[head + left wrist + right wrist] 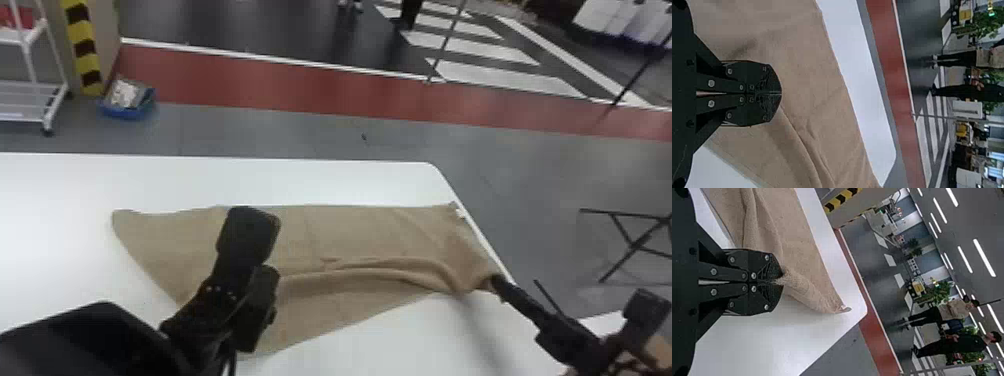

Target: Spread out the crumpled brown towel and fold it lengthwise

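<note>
My L gripper (256,305) clenched over rumpled brown cloth towel (350,232), R gripper (495,283) pinching its near R corner, sm. white tag (460,213) at far R corner, white desk (300,181) beneath

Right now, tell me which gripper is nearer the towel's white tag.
Right. The right gripper pinches the towel on the robot's side of the white tag; the left gripper is over the towel, well left of the tag.
</note>
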Robot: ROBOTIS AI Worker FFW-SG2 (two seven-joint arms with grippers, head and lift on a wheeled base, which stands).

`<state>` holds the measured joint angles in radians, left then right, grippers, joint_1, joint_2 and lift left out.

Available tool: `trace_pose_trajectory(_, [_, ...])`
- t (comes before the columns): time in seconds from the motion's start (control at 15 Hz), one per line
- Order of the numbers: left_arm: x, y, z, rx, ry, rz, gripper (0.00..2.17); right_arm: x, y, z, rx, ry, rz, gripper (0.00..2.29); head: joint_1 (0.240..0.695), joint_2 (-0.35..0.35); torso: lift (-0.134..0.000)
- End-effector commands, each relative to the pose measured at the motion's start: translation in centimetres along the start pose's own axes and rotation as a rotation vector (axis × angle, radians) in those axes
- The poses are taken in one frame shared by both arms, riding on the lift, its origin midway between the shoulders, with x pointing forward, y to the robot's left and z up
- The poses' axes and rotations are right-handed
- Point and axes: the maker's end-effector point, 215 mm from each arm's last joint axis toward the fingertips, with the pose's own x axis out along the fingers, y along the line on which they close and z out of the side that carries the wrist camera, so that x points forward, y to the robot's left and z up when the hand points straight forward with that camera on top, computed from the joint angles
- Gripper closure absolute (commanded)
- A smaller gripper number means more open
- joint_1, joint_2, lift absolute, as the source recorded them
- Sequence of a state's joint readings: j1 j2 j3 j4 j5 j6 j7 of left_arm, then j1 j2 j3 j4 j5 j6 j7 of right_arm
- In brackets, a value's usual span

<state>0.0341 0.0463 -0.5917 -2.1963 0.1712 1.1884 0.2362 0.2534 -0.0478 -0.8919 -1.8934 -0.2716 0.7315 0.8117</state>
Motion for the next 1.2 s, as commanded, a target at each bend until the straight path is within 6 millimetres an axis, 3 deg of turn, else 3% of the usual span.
trace_pose_trajectory(0.0, [-1.2, 6.9, -2.9, -0.009, 0.036, 0.109, 1.79, 0.6, 0.2, 0.0, -0.008, -0.002, 0.003, 1.45, 0.695, -0.35, -0.125])
trace_pose_trajectory(0.13, [-2.0, 11.6, -6.1, -0.005, 0.09, 0.172, 1.79, 1.0, 0.6, 0.0, -0.011, 0.0, 0.009, 1.45, 0.695, -0.35, -0.125])
trace_pose_trajectory(0.2, [-2.4, 12.8, -7.7, -0.021, 0.117, 0.183, 1.79, 1.2, 0.6, -0.2, -0.014, 0.002, 0.007, 1.45, 0.695, -0.35, -0.125])
trace_pose_trajectory(0.4, [-2.9, 13.3, -10.5, -0.041, 0.172, 0.181, 1.79, 1.7, 0.6, 0.0, -0.014, -0.003, 0.004, 1.45, 0.695, -0.35, -0.125])
trace_pose_trajectory(0.67, [-2.8, 11.0, -11.9, -0.048, 0.218, 0.113, 1.79, 1.9, 0.8, 0.3, -0.013, -0.006, 0.008, 1.45, 0.695, -0.35, -0.125])
trace_pose_trajectory(1.13, [-1.2, 4.2, -9.1, -0.138, 0.183, -0.078, 1.79, 1.8, 0.8, 0.3, -0.009, -0.009, 0.01, 1.45, 0.695, -0.35, -0.125])
